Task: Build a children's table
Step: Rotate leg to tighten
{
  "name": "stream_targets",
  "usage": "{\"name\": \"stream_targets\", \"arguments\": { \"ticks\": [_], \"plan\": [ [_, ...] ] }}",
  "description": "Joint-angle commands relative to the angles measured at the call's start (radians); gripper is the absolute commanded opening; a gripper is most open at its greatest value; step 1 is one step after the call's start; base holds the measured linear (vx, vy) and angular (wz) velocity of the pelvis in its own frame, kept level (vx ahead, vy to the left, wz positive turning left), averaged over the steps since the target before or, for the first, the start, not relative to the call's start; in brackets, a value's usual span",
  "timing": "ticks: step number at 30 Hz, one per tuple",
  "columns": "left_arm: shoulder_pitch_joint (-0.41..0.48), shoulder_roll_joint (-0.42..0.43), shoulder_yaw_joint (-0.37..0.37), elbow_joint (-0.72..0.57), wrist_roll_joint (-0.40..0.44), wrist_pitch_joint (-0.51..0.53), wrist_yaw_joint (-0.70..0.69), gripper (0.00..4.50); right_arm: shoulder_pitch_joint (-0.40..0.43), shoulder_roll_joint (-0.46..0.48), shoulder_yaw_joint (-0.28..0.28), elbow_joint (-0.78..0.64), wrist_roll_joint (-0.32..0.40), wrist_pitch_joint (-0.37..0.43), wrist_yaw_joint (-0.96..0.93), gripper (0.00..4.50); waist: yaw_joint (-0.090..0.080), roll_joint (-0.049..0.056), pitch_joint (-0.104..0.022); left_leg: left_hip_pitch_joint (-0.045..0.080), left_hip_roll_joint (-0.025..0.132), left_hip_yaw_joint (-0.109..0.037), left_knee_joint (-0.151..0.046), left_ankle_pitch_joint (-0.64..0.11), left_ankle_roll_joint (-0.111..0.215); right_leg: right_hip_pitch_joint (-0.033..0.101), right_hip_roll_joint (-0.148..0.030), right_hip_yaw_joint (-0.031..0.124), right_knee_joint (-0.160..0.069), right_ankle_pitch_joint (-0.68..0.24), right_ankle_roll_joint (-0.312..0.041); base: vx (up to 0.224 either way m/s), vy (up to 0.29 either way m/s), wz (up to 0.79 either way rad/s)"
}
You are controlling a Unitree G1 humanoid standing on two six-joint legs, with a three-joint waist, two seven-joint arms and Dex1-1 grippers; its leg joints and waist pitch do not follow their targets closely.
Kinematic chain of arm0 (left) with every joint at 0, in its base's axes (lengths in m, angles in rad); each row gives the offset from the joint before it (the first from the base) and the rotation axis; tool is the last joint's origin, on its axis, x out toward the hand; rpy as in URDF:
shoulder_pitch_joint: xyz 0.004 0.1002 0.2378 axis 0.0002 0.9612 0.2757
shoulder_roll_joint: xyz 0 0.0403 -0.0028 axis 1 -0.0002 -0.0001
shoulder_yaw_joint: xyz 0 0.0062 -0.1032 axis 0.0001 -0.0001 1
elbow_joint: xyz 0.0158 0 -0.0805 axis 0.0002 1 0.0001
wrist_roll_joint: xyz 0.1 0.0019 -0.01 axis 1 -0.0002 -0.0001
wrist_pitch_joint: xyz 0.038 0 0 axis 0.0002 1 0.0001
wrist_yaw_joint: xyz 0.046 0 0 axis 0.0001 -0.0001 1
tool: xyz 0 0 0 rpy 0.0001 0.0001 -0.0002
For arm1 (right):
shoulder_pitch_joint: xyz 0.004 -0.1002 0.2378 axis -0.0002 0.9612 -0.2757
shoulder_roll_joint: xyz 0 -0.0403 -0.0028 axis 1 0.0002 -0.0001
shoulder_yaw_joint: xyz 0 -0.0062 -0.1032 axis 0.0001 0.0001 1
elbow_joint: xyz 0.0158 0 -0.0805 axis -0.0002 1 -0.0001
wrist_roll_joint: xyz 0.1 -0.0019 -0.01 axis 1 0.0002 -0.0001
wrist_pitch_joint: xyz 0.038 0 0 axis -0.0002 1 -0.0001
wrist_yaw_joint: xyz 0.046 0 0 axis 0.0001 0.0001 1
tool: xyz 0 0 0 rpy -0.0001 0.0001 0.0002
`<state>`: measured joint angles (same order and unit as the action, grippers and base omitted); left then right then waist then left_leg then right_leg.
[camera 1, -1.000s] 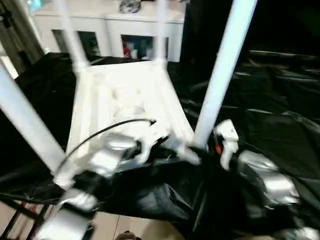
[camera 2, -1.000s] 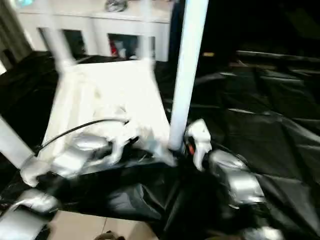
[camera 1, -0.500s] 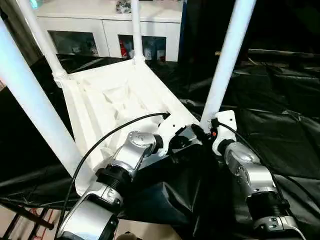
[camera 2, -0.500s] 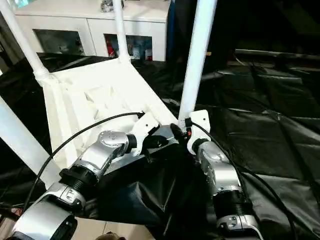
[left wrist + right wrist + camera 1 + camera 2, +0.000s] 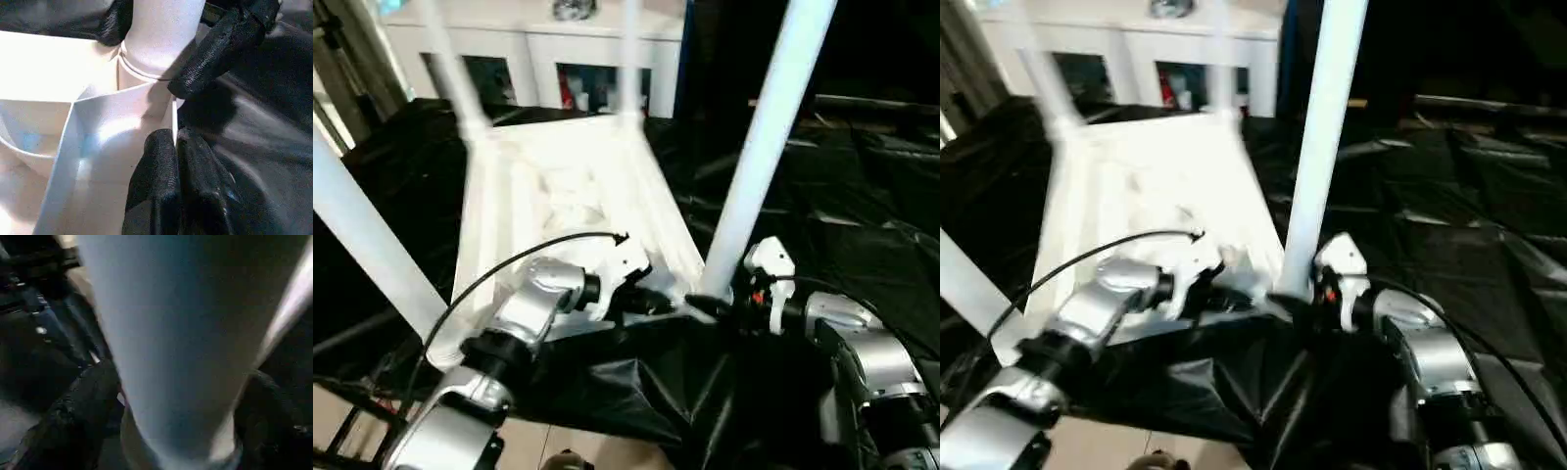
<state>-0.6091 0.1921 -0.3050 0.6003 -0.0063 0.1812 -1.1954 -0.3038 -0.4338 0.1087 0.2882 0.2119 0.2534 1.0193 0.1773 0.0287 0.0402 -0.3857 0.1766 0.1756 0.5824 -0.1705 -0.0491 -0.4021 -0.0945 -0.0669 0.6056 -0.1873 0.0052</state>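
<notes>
The white tabletop (image 5: 558, 196) lies upside down on the black-draped work table (image 5: 862, 215), filling the centre-left of the left eye view with its ribbed underside facing up. All four legs stand up out of its corner sockets. The near right leg (image 5: 759, 157) rises from lower centre to the top edge of the frame, right of middle. The near left leg (image 5: 367, 245) crosses the left edge as a thick white bar. The two far legs (image 5: 450, 73) appear blurred near the top, in front of a white cabinet (image 5: 538, 49) with glass doors.

The left gripper (image 5: 651, 302) sits at lower centre of that view, at the tabletop's near edge just left of the near right leg's base. In the left wrist view its two black fingers (image 5: 164, 186) are clenched together at the tabletop's thin rim; they seem to pinch that rim, though the contact itself is hard to make out. A black cable (image 5: 509, 259) arcs from the left forearm to the wrist.

The right gripper (image 5: 710, 308) comes in from the lower right, its white wrist housing (image 5: 769, 264) just right of the leg's base. In the right wrist view the leg (image 5: 186, 333) stands between its two fingers (image 5: 78, 416), one on each side at the socket; whether the pads press the tube or stand released around it I cannot tell.
</notes>
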Motion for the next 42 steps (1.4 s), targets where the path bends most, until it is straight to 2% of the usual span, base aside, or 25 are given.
{"name": "stream_targets", "arguments": {
  "ticks": [1,5,8,10,12,17,22,24,26,27,28,29,30,31,32,33,34,36,39,41,42],
  "plan": [
    [-0.013,-0.007,-0.018,-0.056,-0.040,-0.026,-0.052,0.00,0.016,-0.012,0.047,-0.040,0.035,0.017,0.087,3.55,0.000,-0.014,-0.055,0.018,0.062,-0.017,-0.074,-0.249,0.063,0.046,-0.068,0.044,-0.073,-0.200,-0.225,0.000,0.000,0.00],
    [0.000,0.036,-0.023,-0.091,-0.060,-0.001,-0.127,0.00,0.028,-0.046,0.063,-0.064,0.046,0.030,0.155,3.55,0.004,-0.016,-0.054,0.017,0.061,-0.018,-0.076,-0.260,0.054,0.047,-0.070,0.045,-0.075,-0.226,-0.216,0.000,0.000,0.00],
    [0.012,0.064,-0.030,-0.122,-0.073,0.014,-0.177,0.00,0.032,-0.060,0.077,-0.079,0.049,0.040,0.185,3.24,0.005,-0.013,-0.055,0.016,0.062,-0.018,-0.074,-0.248,0.055,0.044,-0.068,0.044,-0.072,-0.212,-0.220,0.000,0.000,0.00],
    [0.015,0.071,-0.032,-0.128,-0.075,0.018,-0.186,0.00,0.032,-0.061,0.081,-0.077,0.043,0.038,0.185,3.10,0.009,-0.012,-0.056,0.019,0.062,-0.016,-0.073,-0.247,0.051,0.042,-0.067,0.045,-0.072,-0.206,-0.226,0.000,0.000,0.00],
    [0.018,0.079,-0.032,-0.133,-0.076,0.022,-0.201,0.00,0.031,-0.062,0.086,-0.075,0.041,0.041,0.190,2.83,0.012,-0.014,-0.055,0.019,0.062,-0.017,-0.074,-0.250,0.046,0.042,-0.067,0.045,-0.071,-0.210,-0.225,0.000,0.000,0.00],
    [0.023,0.085,-0.035,-0.141,-0.077,0.025,-0.204,0.00,0.035,-0.061,0.088,-0.089,0.058,0.061,0.204,2.48,0.015,-0.016,-0.056,0.018,0.061,-0.016,-0.073,-0.238,0.046,0.043,-0.068,0.045,-0.070,-0.205,-0.222,0.000,0.000,0.00],
    [0.026,0.078,-0.030,-0.146,-0.079,0.029,-0.182,0.00,0.048,-0.048,0.087,-0.092,0.062,0.070,0.196,2.46,0.015,-0.019,-0.057,0.018,0.060,-0.015,-0.070,-0.221,0.053,0.043,-0.068,0.045,-0.068,-0.190,-0.224,0.000,0.000,0.00],
    [0.019,0.061,-0.021,-0.130,-0.074,0.027,-0.145,0.00,0.040,-0.011,0.065,-0.059,0.051,0.062,0.124,2.46,0.015,-0.019,-0.056,0.017,0.060,-0.016,-0.072,-0.223,0.051,0.042,-0.068,0.044,-0.069,-0.202,-0.221,0.000,0.000,0.00],
    [0.004,0.025,-0.003,-0.099,-0.064,0.028,-0.077,0.00,0.013,0.055,0.026,0.017,0.014,0.048,-0.035,2.45,0.010,-0.019,-0.053,0.016,0.057,-0.016,-0.073,-0.243,0.037,0.038,-0.069,0.045,-0.073,-0.235,-0.217,0.000,0.000,0.00],
    [-0.001,0.013,0.001,-0.090,-0.061,0.027,-0.057,0.00,0.002,0.073,0.013,0.043,0.002,0.052,-0.088,2.45,0.005,-0.019,-0.050,0.016,0.055,-0.019,-0.077,-0.275,0.015,0.038,-0.071,0.044,-0.078,-0.294,-0.206,0.000,0.000,0.00],
    [-0.011,-0.006,0.006,-0.075,-0.054,0.026,-0.021,0.00,-0.012,0.099,-0.003,0.077,-0.011,0.058,-0.157,2.45,0.000,-0.023,-0.049,0.016,0.053,-0.020,-0.080,-0.292,0.007,0.040,-0.072,0.042,-0.083,-0.330,-0.195,0.000,0.000,0.00],
    [-0.021,-0.027,0.007,-0.057,-0.044,0.018,0.015,0.00,-0.024,0.122,-0.018,0.107,-0.019,0.074,-0.220,2.45,-0.009,-0.022,-0.048,0.022,0.053,-0.023,-0.083,-0.320,-0.014,0.039,-0.073,0.041,-0.087,-0.384,-0.175,0.000,0.000,0.00],
    [-0.035,-0.054,0.011,-0.033,-0.032,0.012,0.067,0.00,-0.033,0.148,-0.031,0.126,-0.024,0.086,-0.280,2.44,-0.024,-0.021,-0.046,0.018,0.052,-0.026,-0.086,-0.341,-0.023,0.039,-0.073,0.042,-0.090,-0.410,-0.165,0.000,0.000,0.00],
    [-0.044,-0.071,0.013,-0.019,-0.024,0.009,0.099,0.00,-0.036,0.163,-0.037,0.132,-0.026,0.093,-0.310,2.44,-0.026,-0.022,-0.047,0.022,0.052,-0.026,-0.086,-0.349,-0.028,0.038,-0.074,0.041,-0.093,-0.422,-0.158,0.000,0.000,0.00],
    [-0.055,-0.094,0.016,-0.003,-0.016,0.007,0.140,0.00,-0.040,0.187,-0.046,0.138,-0.030,0.105,-0.359,2.44,-0.032,-0.025,-0.048,0.023,0.052,-0.027,-0.085,-0.350,-0.028,0.038,-0.075,0.043,-0.095,-0.417,-0.152,0.000,0.000,0.00],
    [-0.068,-0.123,0.022,0.018,-0.009,0.007,0.195,0.00,-0.045,0.217,-0.055,0.144,-0.036,0.119,-0.416,2.44,-0.036,-0.023,-0.049,0.017,0.051,-0.025,-0.084,-0.324,-0.018,0.040,-0.072,0.045,-0.093,-0.384,-0.151,0.000,0.000,0.00],
    [-0.077,-0.143,0.026,0.031,-0.005,0.007,0.231,0.00,-0.049,0.238,-0.061,0.149,-0.041,0.126,-0.457,2.44,-0.038,-0.023,-0.048,0.018,0.051,-0.023,-0.084,-0.319,-0.017,0.037,-0.070,0.046,-0.094,-0.373,-0.151,0.000,0.000,0.00],
    [-0.091,-0.179,0.030,0.053,0.002,0.008,0.292,0.00,-0.060,0.281,-0.079,0.170,-0.055,0.119,-0.541,2.44,-0.037,-0.022,-0.052,0.018,0.048,-0.022,-0.081,-0.294,-0.012,0.041,-0.071,0.044,-0.090,-0.340,-0.157,0.000,0.000,0.00],
    [-0.102,-0.214,0.034,0.073,0.007,0.006,0.326,0.00,-0.068,0.318,-0.072,0.178,-0.079,0.093,-0.581,2.43,-0.037,-0.020,-0.054,0.016,0.048,-0.019,-0.078,-0.259,0.000,0.041,-0.066,0.045,-0.085,-0.266,-0.168,0.000,0.000,0.00],
    [-0.097,-0.223,0.027,0.068,0.009,0.001,0.301,0.00,-0.074,0.325,-0.053,0.178,-0.078,0.050,-0.555,2.43,-0.037,-0.018,-0.056,0.014,0.048,-0.019,-0.077,-0.245,0.011,0.046,-0.066,0.044,-0.080,-0.227,-0.178,0.000,0.000,0.00],
    [-0.095,-0.223,0.026,0.066,0.010,-0.001,0.297,0.00,-0.073,0.327,-0.054,0.172,-0.065,0.044,-0.537,2.78,-0.037,-0.019,-0.057,0.015,0.048,-0.019,-0.077,-0.244,0.016,0.045,-0.065,0.043,-0.079,-0.219,-0.180,0.000,0.000,0.00]
  ]
}}
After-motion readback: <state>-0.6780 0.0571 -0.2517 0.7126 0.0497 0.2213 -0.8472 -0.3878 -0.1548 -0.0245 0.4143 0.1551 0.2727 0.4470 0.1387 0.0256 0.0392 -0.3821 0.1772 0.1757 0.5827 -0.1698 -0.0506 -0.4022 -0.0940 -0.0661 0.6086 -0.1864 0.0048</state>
